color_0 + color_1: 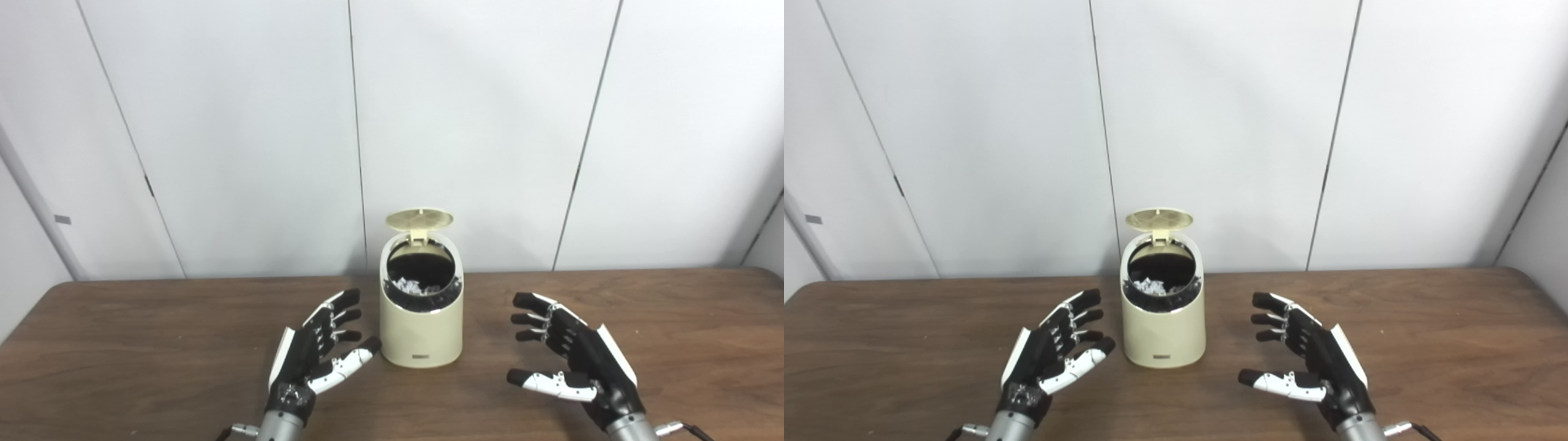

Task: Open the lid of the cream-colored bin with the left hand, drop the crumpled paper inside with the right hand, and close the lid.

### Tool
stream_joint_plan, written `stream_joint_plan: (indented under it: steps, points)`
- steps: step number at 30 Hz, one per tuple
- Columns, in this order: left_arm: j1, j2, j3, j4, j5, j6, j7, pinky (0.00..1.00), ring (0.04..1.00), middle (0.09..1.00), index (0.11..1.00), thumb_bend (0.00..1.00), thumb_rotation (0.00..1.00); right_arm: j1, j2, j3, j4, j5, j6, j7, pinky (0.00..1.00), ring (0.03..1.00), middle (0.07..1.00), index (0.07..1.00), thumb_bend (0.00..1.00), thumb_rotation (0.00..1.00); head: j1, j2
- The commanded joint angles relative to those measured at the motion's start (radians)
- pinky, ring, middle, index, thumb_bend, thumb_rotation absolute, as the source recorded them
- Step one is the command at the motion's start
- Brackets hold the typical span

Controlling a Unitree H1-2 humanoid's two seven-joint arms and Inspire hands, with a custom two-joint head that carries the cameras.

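Cream-colored, the bin (421,324) stands upright on the wooden table (153,343) with its lid (419,219) tipped up at the back, and white crumpled paper (411,286) lies inside its dark mouth. The left hand (318,352) is just beside the bin's left wall, fingers spread and grasping nothing. The right hand (569,355) is a little farther off on the other side, likewise released and empty.

Brown wooden table (153,343); white panelled wall (245,135) behind, dark vertical seams.
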Motion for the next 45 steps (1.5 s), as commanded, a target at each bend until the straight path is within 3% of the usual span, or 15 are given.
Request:
stream_joint_plan:
  steps: [1,6,10,26,33,39,45]
  points:
    - [-0.023,0.007,0.007,-0.053,0.001,-0.016,0.005,0.7,0.827,0.87,0.884,0.73,0.31,-0.022,0.0,-0.002,-0.044,-0.009,-0.03,-0.016,0.66,0.753,0.807,0.775,0.81,0.18,0.001,0.0]
    - [-0.07,0.049,0.013,-0.09,0.032,-0.006,0.0,0.71,0.831,0.884,0.903,0.71,0.32,-0.015,0.008,0.003,-0.066,-0.021,-0.01,-0.027,0.65,0.734,0.796,0.769,0.81,0.17,0.001,-0.001]
    - [-0.115,0.083,0.005,-0.115,0.062,0.028,-0.012,0.76,0.849,0.91,0.925,0.82,0.45,-0.017,0.009,0.003,-0.071,-0.018,0.0,-0.028,0.64,0.729,0.796,0.768,0.81,0.18,0.006,-0.003]
    - [-0.298,0.118,-0.02,-0.117,0.113,0.105,-0.046,0.72,0.903,0.932,0.927,0.89,0.37,-0.027,0.016,0.008,-0.074,-0.031,0.025,-0.037,0.61,0.71,0.782,0.757,0.82,0.21,0.006,-0.009]
    - [-0.365,0.133,-0.05,-0.083,0.152,0.112,-0.064,0.83,0.942,0.956,0.943,0.88,0.36,-0.029,0.013,0.015,-0.074,-0.043,0.019,-0.043,0.6,0.7,0.783,0.759,0.82,0.22,0.0,-0.011]
    - [-0.409,0.138,-0.067,-0.065,0.185,0.138,-0.077,0.88,0.981,0.975,0.948,0.92,0.4,-0.027,0.021,0.015,-0.084,-0.046,0.024,-0.047,0.59,0.691,0.78,0.754,0.81,0.21,-0.003,-0.011]
    - [-0.451,0.158,-0.104,-0.034,0.239,0.127,-0.093,0.92,1.0,1.0,0.957,0.89,0.39,-0.026,0.031,0.017,-0.095,-0.053,0.041,-0.051,0.6,0.691,0.78,0.75,0.81,0.21,-0.016,-0.009]
